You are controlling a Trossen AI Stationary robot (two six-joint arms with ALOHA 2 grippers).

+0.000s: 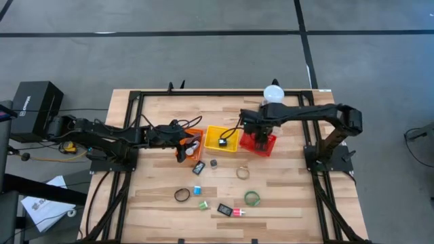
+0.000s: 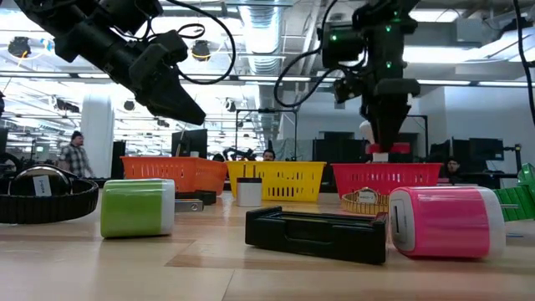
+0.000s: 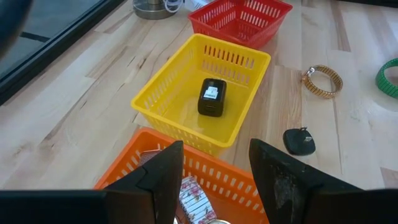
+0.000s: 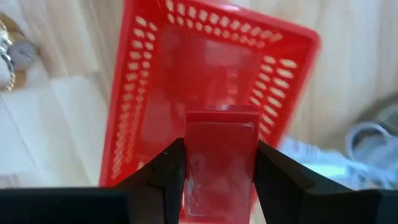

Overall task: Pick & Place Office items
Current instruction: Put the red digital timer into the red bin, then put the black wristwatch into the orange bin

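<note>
My right gripper (image 4: 221,146) hangs over the red basket (image 1: 258,144), shut on a chunky red piece (image 4: 221,168). My left gripper (image 3: 216,146) stands open above the orange basket (image 3: 205,174), in which a white-and-red patterned item (image 3: 194,198) lies. A black item (image 3: 212,97) lies on the floor of the yellow basket (image 1: 211,140). Loose on the table nearer the front lie a beige ring (image 1: 243,173), a green ring (image 1: 252,198), a black ring (image 1: 182,195) and small blue (image 1: 197,190), green (image 1: 203,205), black (image 1: 225,209) and pink (image 1: 238,212) pieces. My right gripper pinches the red piece by its two long sides (image 4: 193,165) between its two fingers. The fingers point down from above. The piece hangs below them, lifted clear over the red basket's floor (image 4: 205,68).
A clear jar with a white top (image 1: 273,93) stands just behind the red basket. A black metal frame (image 1: 135,95) runs round the tabletop. A black piece (image 1: 199,167) and a small dark one (image 1: 213,163) lie in front of the yellow basket.
</note>
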